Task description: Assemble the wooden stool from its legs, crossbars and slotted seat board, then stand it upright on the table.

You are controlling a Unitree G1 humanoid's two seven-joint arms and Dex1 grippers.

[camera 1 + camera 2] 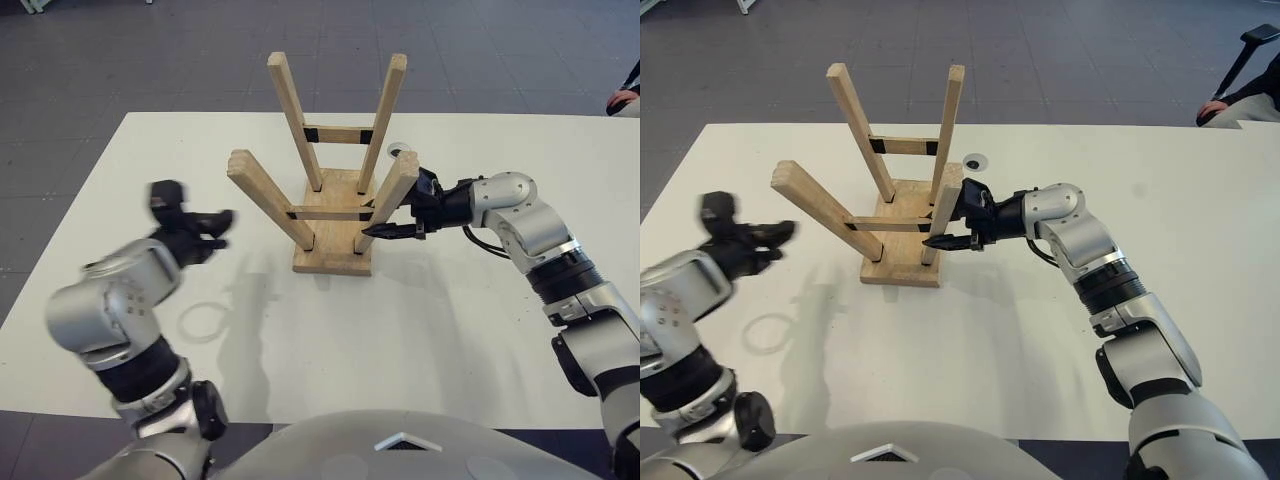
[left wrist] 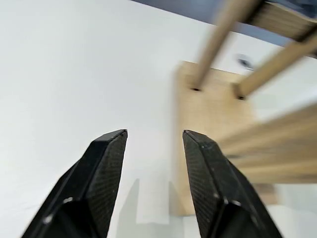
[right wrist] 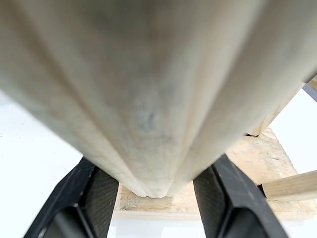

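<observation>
Right wrist view: the right end effector (image 3: 158, 198) has its two fingers on either side of the near-right leg (image 3: 148, 89), closed against the wood around the middle of the leg, at the height of the crossbar.
Right arm: reaches in from the right of the left eye frame to the stool's right side.
Held leg, long axis: rises from the seat board and leans toward the upper right of the frame.
Stool: upside down at the centre of the frame, seat board flat on the white counter (image 1: 450, 330), all four legs pointing up.
Other legs: near-left leg (image 1: 262, 200) slants to the left; the two far legs (image 1: 293, 110) rise toward the top of the frame.
Crossbars: one crossbar (image 1: 338, 134) joins the far pair, another (image 1: 330, 213) the near pair.
Left end effector (image 1: 218, 230): partly shut, holding nothing, left of the stool and apart from it, fingers aimed at the seat board.
Nearer arm: the right, already on the stool; the near-left leg is the part closest to the left one.
Stage, as I judge it: assembly looks complete; turning it onto its legs remains.
Next move: likely needs a second grip from the left before flipping.
</observation>
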